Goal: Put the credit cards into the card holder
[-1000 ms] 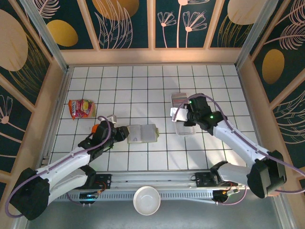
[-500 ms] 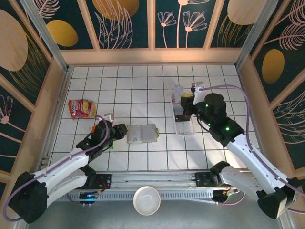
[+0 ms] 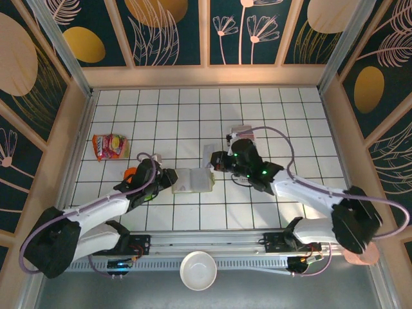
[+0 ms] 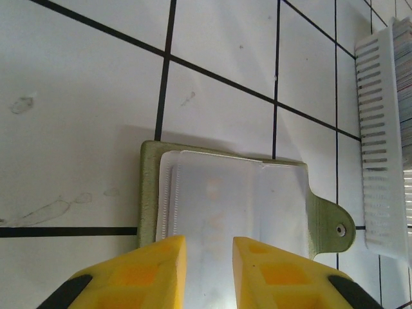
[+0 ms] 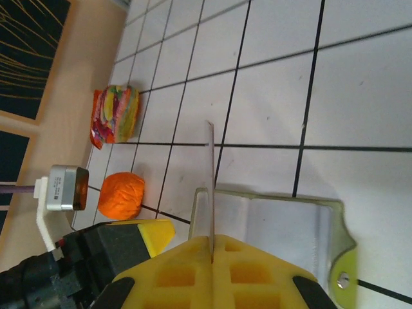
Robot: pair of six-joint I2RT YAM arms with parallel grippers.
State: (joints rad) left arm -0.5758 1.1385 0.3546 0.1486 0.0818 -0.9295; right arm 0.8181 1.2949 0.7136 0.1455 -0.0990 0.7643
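Card (image 5: 209, 167) pinched by right gripper (image 5: 210, 239) shows edge-on at its wrist; left gripper (image 4: 209, 264) hold unclear.

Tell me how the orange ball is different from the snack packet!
The orange ball is round and one colour; the snack packet is crinkly with red, yellow and green. The orange ball lies beside the left arm; the snack packet lies farther off, nearer the wall. Both rest on white tiles.

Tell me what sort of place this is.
Probably a purpose-built robot test booth, not a home: a white grid-tiled table, wood-framed walls with dark leaf-print panels, and the left arm and right arm on a rail.
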